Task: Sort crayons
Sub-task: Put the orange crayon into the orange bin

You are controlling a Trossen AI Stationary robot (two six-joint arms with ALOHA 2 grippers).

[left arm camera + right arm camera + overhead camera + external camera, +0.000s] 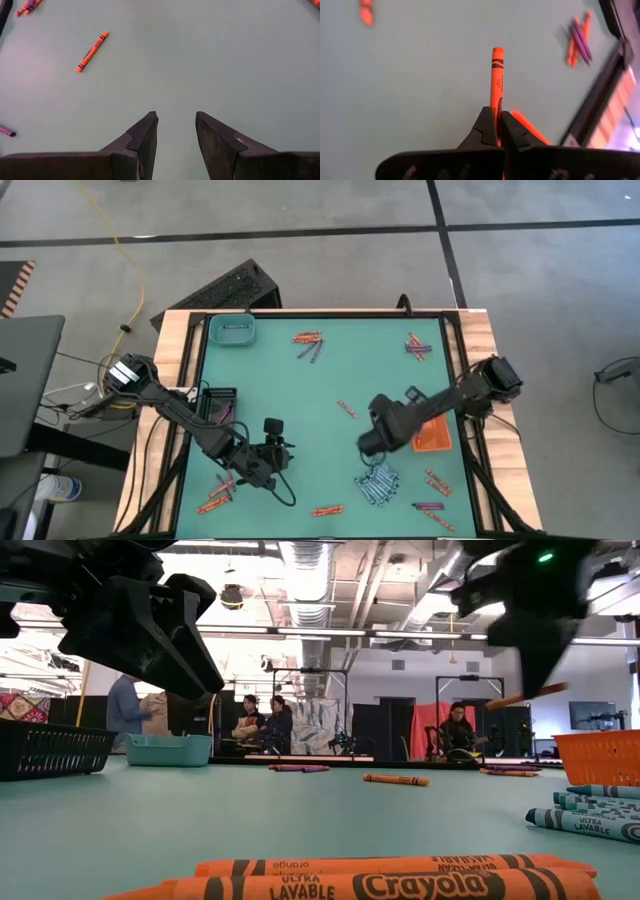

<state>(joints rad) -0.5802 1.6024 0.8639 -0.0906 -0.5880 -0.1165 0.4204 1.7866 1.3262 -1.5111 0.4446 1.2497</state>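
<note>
Arms (200,428): dark, jointed — black cables alongside
Fingers (143,140): dark, wedge-shaped, tapering
Left base (125,373): white label

Matt teal tabletop (300,410); paper-wrapped crayons (400,885).

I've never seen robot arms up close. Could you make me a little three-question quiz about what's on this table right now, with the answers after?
1. True or false: the right gripper is shut on an orange crayon.
2. Which tray lies right beside the right arm: A the orange tray, B the teal tray, C the black tray?
3. Fill in: the left gripper holds ____.

Key: 1 true. 2 A. 3 nothing; its fingers stand apart over bare table.
</note>
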